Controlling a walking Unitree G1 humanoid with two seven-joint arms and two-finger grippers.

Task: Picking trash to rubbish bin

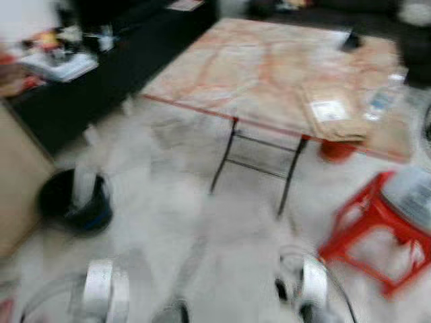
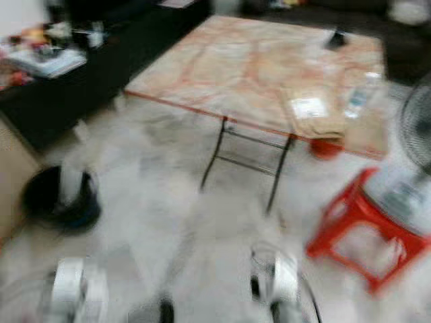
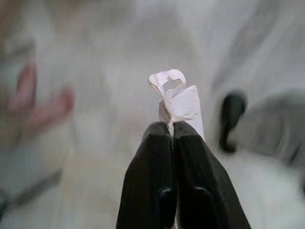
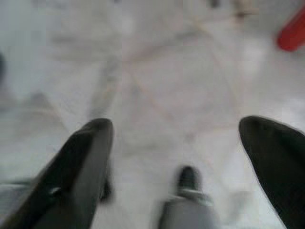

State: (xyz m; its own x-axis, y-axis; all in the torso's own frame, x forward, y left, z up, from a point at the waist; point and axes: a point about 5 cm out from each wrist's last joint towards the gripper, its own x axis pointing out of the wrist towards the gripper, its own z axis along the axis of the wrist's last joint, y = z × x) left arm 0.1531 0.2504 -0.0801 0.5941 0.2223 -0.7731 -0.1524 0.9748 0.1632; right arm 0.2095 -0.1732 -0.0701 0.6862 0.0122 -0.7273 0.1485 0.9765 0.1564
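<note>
**Left Gripper Clamped on Paper Scrap; Right Gripper Spread Over Floor**

Black fingers (image 3: 159, 191) of the left gripper (image 3: 172, 128) were pressed together in the left wrist view, pinching a small crumpled piece of white paper (image 3: 177, 98) that stood out past their tips. Behind the scrap, pale floor (image 3: 109, 71) was seen out of focus, with a dark blurred shape to one side that could not be identified.

In the right wrist view, the right gripper (image 4: 178, 126) held nothing; its two fingers (image 4: 83, 167) stood wide apart over light marbled floor, with a red object at the edge of that view.

Both head views were blurred. Silver arm sections were visible low in the frame, the left arm (image 1: 104, 289) and the right arm (image 1: 306, 282), both above the floor. A dark round bin (image 1: 74, 202) sat on the floor to the robot's left, ahead of the left arm and beside a light wooden cabinet (image 1: 101, 74). A folding table with a marbled orange tabletop (image 1: 256, 67) stood ahead, well apart from the bin. On the tabletop lay a brown parcel with a white label (image 1: 333, 111), near the front edge, and a small dark item (image 1: 351, 42) at the far side. A red plastic stool (image 1: 374, 229) stood on the floor to the right of the table legs.
</note>
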